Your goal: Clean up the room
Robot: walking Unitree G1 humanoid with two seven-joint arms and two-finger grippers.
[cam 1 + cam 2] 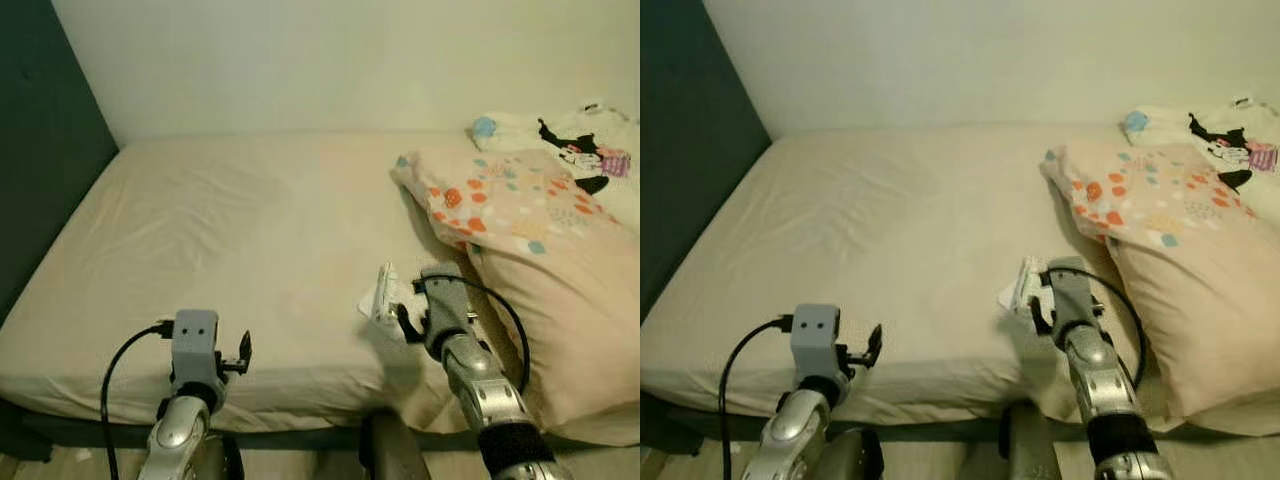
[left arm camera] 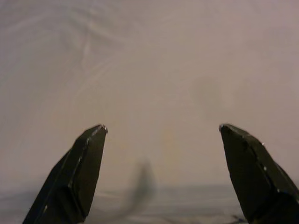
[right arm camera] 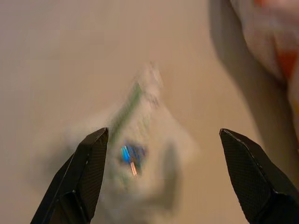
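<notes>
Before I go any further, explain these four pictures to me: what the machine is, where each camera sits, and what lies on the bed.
This is a humanoid robot with two silver arms, standing at the edge of a bed. The two wide pictures come from a stereo camera on its head, looking down. The two close pictures come from cameras on its wrists, looking along each arm's two black fingers.

The left gripper hovers over bare sheet with its jaws open and nothing between them. The right gripper hovers with its jaws open just above a small crumpled white wrapper, which lies on the sheet and is not held; it is blurred, so its print is unreadable. Beside it lies a dotted pillow, and behind that a cartoon-print cloth.
</notes>
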